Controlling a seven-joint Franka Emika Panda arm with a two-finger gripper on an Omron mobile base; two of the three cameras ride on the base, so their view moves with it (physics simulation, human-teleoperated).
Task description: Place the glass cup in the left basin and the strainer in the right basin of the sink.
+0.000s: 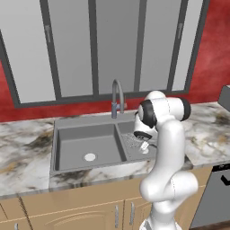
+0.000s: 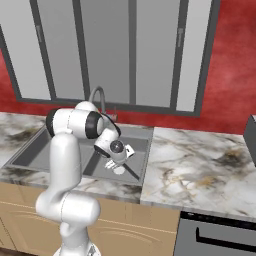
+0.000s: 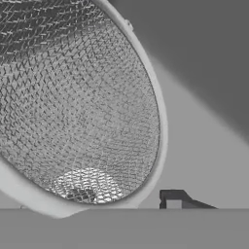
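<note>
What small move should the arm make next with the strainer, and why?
Probably lower a little more and let go. The gripper is already down inside the right basin, and the hand view shows the strainer close over the basin floor, the white drain showing through its mesh. Whether the fingers grip it cannot be seen. The left basin holds no cup.

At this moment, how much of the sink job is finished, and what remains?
Nothing looks finished. The strainer is low in the right basin, close before the claw; whether it is still gripped I cannot tell. The left basin holds only its white drain, so the glass cup is left to do.
</note>
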